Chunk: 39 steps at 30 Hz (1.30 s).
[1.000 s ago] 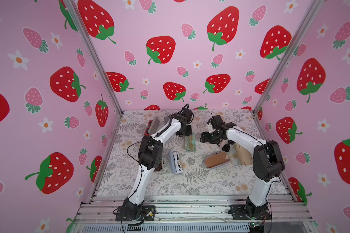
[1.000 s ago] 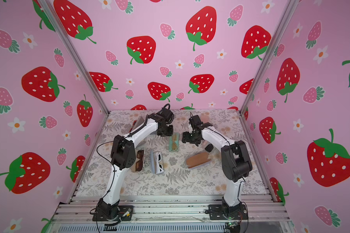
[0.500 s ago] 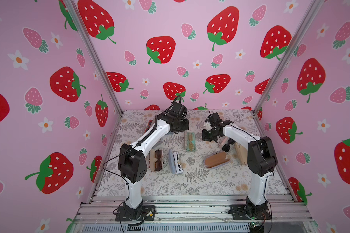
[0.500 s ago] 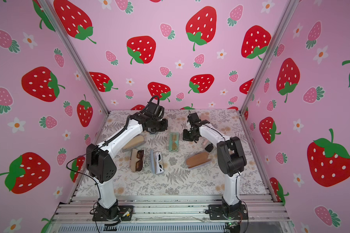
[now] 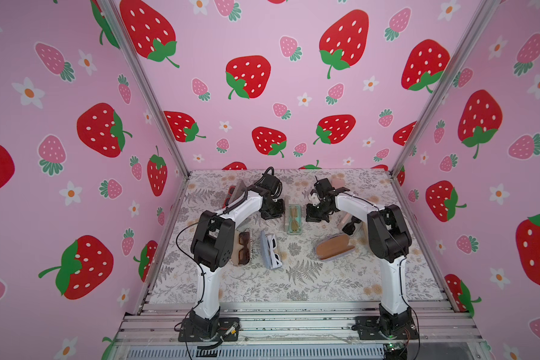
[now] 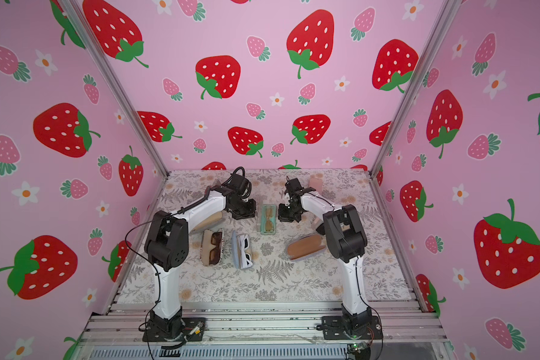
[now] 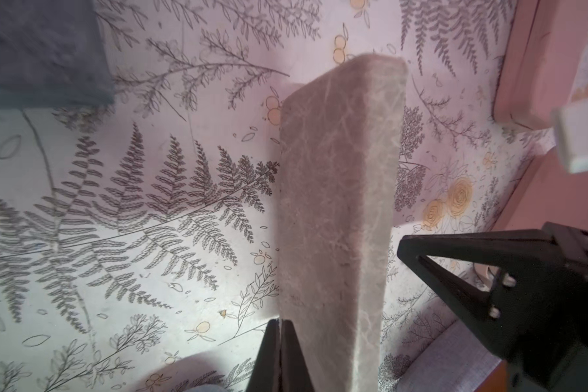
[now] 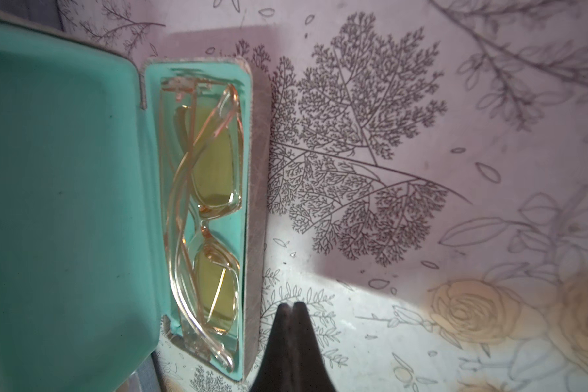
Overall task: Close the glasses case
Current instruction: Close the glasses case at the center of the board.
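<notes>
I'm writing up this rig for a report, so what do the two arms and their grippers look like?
The left arm and right arm have smooth white link shells joined by chunky black joint housings. A thin black cable loops out beside the left elbow. The left gripper and right gripper are matte black, with fingers tapering to narrow tips.

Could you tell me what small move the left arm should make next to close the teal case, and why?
Probably nudge the shut left gripper sideways against the upright lid, tipping it over the glasses. The lid stands raised beside that gripper, while the shut right gripper sits across the case, seemingly able to brace it.
</notes>
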Motion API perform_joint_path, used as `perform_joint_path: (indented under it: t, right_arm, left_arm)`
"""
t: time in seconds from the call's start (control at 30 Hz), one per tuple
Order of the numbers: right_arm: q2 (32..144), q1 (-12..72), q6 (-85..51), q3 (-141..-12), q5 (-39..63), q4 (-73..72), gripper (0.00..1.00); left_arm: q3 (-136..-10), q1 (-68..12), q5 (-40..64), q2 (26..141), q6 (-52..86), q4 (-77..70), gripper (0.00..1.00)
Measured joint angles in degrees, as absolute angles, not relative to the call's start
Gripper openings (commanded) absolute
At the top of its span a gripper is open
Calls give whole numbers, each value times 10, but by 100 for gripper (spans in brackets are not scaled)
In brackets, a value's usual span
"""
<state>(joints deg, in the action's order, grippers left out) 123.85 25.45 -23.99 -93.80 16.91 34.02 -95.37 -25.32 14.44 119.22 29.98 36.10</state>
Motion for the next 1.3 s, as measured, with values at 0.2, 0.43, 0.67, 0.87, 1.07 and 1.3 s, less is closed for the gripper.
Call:
perform_joint_path:
  t: [0.2,0.43,0.67,0.87,1.07,1.3]
  right_arm:
    - [1249,255,-243,-938,178,339,6]
    - [1269,255,-245,-947,197,331,7]
    - [1277,256,-245,-957,213,323,8]
    - [1279,257,-245,-959,216,323,8]
    - [1279,257,-245,-959,217,323,9]
    - [1279,257,-245,-960,222,322,10]
  left_arm:
    - [-971,-259,154,1208,302,359,0]
    - [-997,-267,155,1218,302,363,0]
    - [-1026,-275,150,1230,302,378,0]
    - [-1061,-280,145,1258,302,388,0]
    - [-1081,-288,138,1272,302,400,0]
    - [-1098,-295,140,1290,302,405,0]
